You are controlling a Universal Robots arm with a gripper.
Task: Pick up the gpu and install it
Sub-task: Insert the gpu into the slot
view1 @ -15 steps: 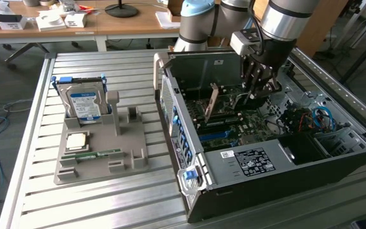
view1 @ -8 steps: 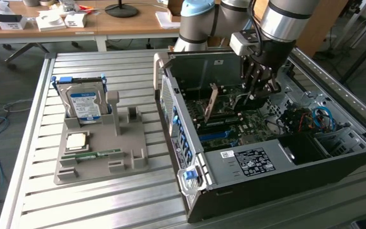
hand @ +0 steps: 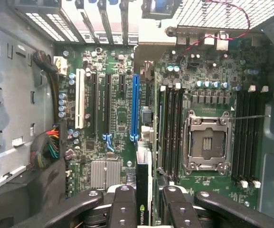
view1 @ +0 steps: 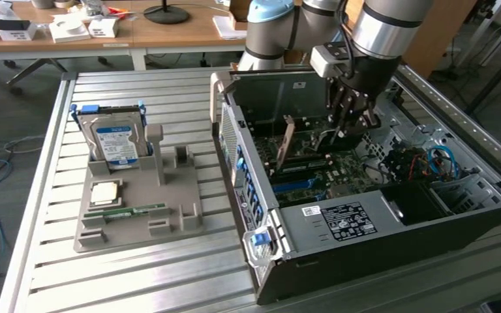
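Note:
An open PC case (view1: pixel 346 225) lies on its side on the slatted table, with my arm reaching down into it. My gripper (view1: pixel 338 138) is shut on the gpu (view1: pixel 284 145), which stands upright over the motherboard and shows a dark face. In the wrist view the gpu (hand: pixel 144 190) is edge-on between my fingers (hand: pixel 125 206), with a green logo on its dark edge. My gripper (hand: pixel 145 211) holds it in line with, and slightly beside, the long blue slot (hand: pixel 135 107). Whether its lower edge sits in a slot is hidden.
A grey fixture tray (view1: pixel 181 208) in the exterior view's left holds a blue-labelled hard drive (view1: pixel 115 140), a CPU (view1: pixel 104 192) and a green RAM stick (view1: pixel 127 210). Inside the case are the CPU socket (hand: pixel 208 142), memory slots (hand: pixel 171 128), cable bundles (view1: pixel 433 163) and the case walls close by.

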